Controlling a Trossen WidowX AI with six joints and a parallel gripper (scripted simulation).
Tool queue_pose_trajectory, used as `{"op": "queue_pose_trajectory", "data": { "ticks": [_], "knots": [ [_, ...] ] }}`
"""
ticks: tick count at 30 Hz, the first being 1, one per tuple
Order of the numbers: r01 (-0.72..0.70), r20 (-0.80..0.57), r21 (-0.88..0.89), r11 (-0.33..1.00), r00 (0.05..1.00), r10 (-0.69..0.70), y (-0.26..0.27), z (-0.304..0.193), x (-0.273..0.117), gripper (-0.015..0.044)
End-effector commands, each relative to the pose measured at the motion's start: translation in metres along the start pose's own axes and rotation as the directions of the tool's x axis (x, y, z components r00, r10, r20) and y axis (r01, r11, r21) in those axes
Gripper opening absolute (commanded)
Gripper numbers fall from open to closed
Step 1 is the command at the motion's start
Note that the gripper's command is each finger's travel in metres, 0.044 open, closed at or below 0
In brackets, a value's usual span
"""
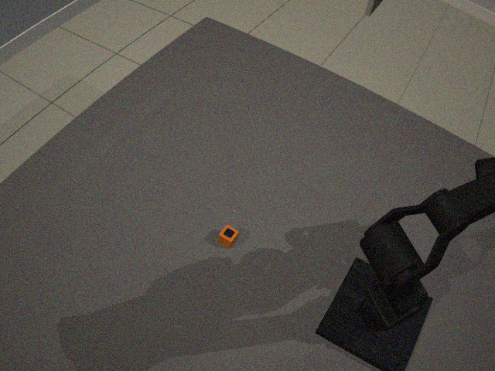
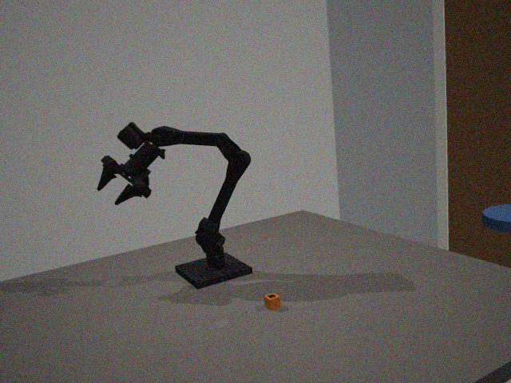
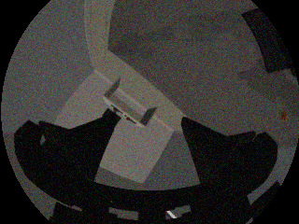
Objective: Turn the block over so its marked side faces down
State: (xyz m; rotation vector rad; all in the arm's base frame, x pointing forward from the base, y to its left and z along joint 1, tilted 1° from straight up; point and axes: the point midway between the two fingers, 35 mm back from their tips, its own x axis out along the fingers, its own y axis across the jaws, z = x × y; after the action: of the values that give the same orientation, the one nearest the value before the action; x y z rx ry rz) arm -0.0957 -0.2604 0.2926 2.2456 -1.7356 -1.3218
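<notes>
Nearest to me, the small orange cube-shaped block (image 1: 228,236) (image 2: 271,302) (image 3: 283,116) rests on the grey-brown table (image 1: 199,120) (image 2: 330,341) (image 3: 210,84), its dark square mark facing up, so the turn is not yet done. Being a cube, it shows no long axis to line up with.

A little beyond sits the square black base plate (image 1: 339,315) (image 2: 188,272) (image 3: 270,42). Seen from above, the block lies toward ten o'clock from it, whereas the black jointed arm (image 1: 463,203) (image 2: 198,139) reaches out toward one o'clock. That mismatch looks like the crux: I'd expect the arm to swing round before it comes down.

Farther back, the black two-fingered gripper (image 2: 107,196) (image 3: 149,116) hangs high above the tabletop, spread wide and released, with nothing between its fingers. From where I stand, the block is at about four o'clock from its tips, well apart and lower. It is the only gripper here, so the job is its own.

The overhead view gives the mark most plainly but leaves the fingers out; my side of the room gives their height. The wrist view has the block as a mere speck at three o'clock, near the rim, its mark too small to read. Behind everything, the pale grey wall (image 2: 164,61) shows well from here.
</notes>
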Motion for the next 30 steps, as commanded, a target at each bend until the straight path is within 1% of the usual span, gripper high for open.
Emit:
{"op": "queue_pose_trajectory", "data": {
  "ticks": [1,2,5,8,12,16,20,23,26,30],
  "knots": [
    [0.006,-0.001,-0.011,1.000,1.000,-0.006,-0.001,-0.001,0.001,0.0426],
    [0.025,-0.004,-0.045,0.999,1.000,-0.026,-0.005,-0.004,0.005,0.0440],
    [0.127,-0.013,-0.241,0.962,0.991,-0.134,-0.027,-0.024,0.024,0.0440],
    [0.214,-0.011,-0.446,0.869,0.970,-0.244,-0.056,-0.044,0.041,0.0440],
    [0.281,0.010,-0.689,0.669,0.926,-0.378,-0.099,-0.069,0.057,0.0440],
    [0.279,0.051,-0.872,0.402,0.869,-0.493,-0.148,-0.091,0.065,0.0440],
    [0.205,0.110,-0.974,0.098,0.805,-0.584,-0.201,-0.108,0.065,0.0440],
    [0.095,0.145,-0.989,-0.112,0.759,-0.635,-0.242,-0.119,0.060,0.0440],
    [-0.034,0.192,-0.951,-0.307,0.714,-0.673,-0.282,-0.125,0.050,0.0440],
    [-0.216,0.277,-0.821,-0.529,0.659,-0.699,-0.334,-0.125,0.033,0.0440]
  ]
}}
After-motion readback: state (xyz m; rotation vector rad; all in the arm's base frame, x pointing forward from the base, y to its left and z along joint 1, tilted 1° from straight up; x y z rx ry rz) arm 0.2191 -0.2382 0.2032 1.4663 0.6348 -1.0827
